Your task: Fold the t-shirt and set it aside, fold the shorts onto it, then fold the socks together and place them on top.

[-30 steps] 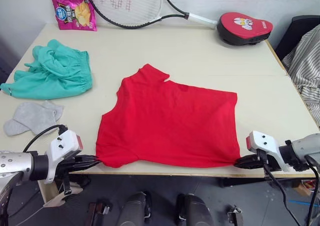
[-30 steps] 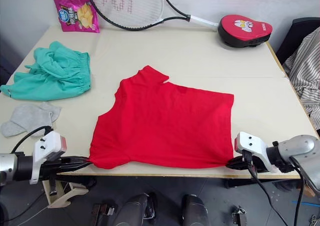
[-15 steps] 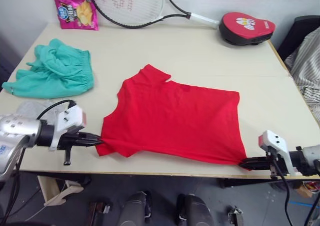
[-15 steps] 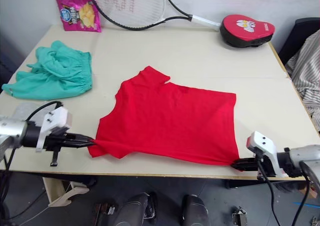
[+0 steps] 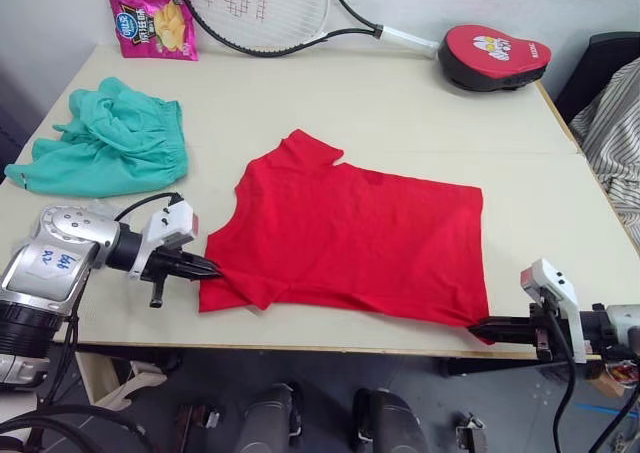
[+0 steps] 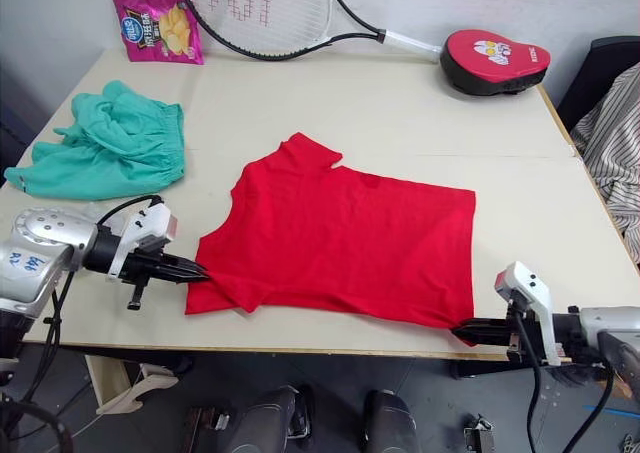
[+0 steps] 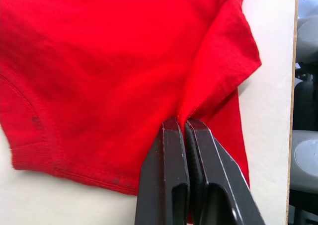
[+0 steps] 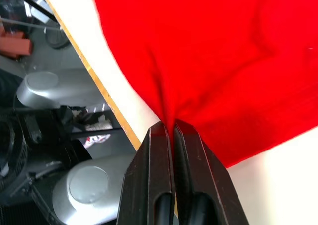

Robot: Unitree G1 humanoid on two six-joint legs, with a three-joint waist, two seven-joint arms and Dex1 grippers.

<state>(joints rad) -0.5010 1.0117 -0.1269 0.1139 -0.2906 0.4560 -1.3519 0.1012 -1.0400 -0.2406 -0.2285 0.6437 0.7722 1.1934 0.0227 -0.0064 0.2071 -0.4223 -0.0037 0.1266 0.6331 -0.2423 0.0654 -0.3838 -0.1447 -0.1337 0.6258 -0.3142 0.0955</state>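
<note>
Left end effector pinches the t-shirt.

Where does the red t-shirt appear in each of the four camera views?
Left eye view: t-shirt flat at the table's middle, reaching the near edge.
Right eye view: same place, at centre.
Left wrist view: its cloth is pinched in the left gripper.
Right wrist view: its corner is pinched in the right gripper.
Shared landmark: the table's near edge.

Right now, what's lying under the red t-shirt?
The t-shirt lies flat on the table, with no lump showing under it. Whatever it covers stays hidden. Both grippers, left and right, pinch its near corners.
</note>
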